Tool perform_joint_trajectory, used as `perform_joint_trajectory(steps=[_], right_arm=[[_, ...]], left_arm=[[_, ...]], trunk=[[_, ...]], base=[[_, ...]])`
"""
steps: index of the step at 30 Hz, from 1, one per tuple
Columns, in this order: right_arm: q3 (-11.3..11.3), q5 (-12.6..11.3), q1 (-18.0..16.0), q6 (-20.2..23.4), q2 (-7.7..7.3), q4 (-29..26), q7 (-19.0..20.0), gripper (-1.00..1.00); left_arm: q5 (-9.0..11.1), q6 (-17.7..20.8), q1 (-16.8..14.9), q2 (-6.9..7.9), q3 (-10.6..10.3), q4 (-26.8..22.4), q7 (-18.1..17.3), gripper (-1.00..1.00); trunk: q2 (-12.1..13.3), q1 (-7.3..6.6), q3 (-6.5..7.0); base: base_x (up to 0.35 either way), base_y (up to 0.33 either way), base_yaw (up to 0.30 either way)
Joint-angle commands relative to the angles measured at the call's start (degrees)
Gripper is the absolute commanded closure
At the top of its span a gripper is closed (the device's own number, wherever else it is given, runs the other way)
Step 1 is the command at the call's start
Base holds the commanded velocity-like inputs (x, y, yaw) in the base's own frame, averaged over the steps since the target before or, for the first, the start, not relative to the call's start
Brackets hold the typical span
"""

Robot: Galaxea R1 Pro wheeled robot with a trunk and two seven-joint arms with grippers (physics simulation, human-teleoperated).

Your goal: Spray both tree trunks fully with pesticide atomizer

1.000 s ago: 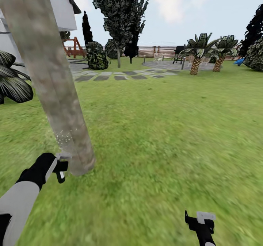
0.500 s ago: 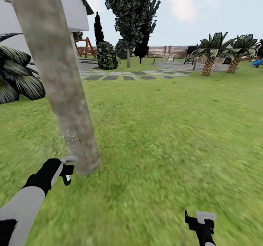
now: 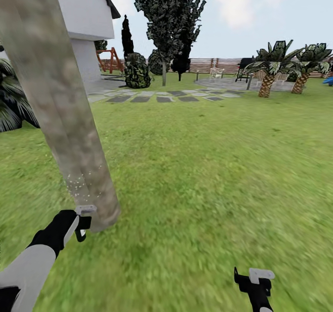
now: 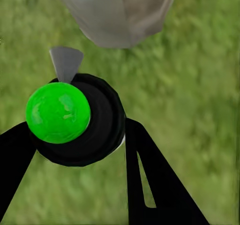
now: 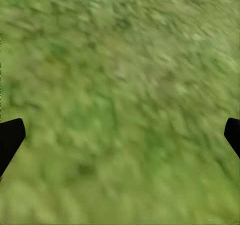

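The left end effector pinches the small black pesticide atomizer with a green-topped cap just beside the thick mottled grey-tan tree trunk at 10 o'clock. Pale whitish pesticide specks dot only its lower part; I judge the 2nd tree unsprayed. The right end effector hangs spread over open green grass

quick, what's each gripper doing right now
Left gripper: shut on the pesticide atomizer, close to the tree trunk.
Right gripper: open, holding nothing, above the grass.
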Motion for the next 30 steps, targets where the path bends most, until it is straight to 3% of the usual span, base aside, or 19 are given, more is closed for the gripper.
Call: perform_joint_trajectory(steps=[1,6,11,22,27,30], right_arm=[[0.5,-0.5,0.0,-0.1,0.00,0.0,-0.1,-1.00],[0.5,-0.4,0.0,-0.1,0.03,0.1,-0.1,-1.00],[0.5,-0.4,0.0,-0.1,0.09,0.1,-0.1,-1.00],[0.5,-0.4,0.0,-0.1,0.09,0.0,-0.1,-1.00],[0.5,-0.5,0.0,-0.1,0.09,0.0,-0.1,-1.00],[0.5,-0.4,0.0,-0.1,0.09,0.0,-0.1,-1.00]], left_arm=[[-0.1,0.3,0.0,-0.04,0.2,-0.1,0.0,1.00],[0.0,0.3,0.0,-0.39,0.2,-0.1,-0.1,1.00],[-0.1,0.3,0.0,-2.34,0.1,-0.2,0.0,1.00],[0.1,0.3,0.0,-2.58,0.3,-0.2,-0.2,1.00],[0.0,0.3,0.0,-2.49,0.3,-0.2,-4.3,1.00],[-0.1,0.2,0.0,-2.43,0.3,-0.2,-4.6,1.00]], trunk=[[0.0,0.02,-0.05],[0.0,0.02,-0.05],[0.0,0.02,-0.05],[0.0,0.02,-0.05],[0.0,0.02,-0.05],[0.0,0.02,-0.05]], base=[[0.252,-0.173,0.246],[0.208,-0.206,0.271],[0.080,-0.263,0.276],[0.001,-0.278,0.271],[0.003,-0.278,0.231],[0.076,-0.278,0.204]])
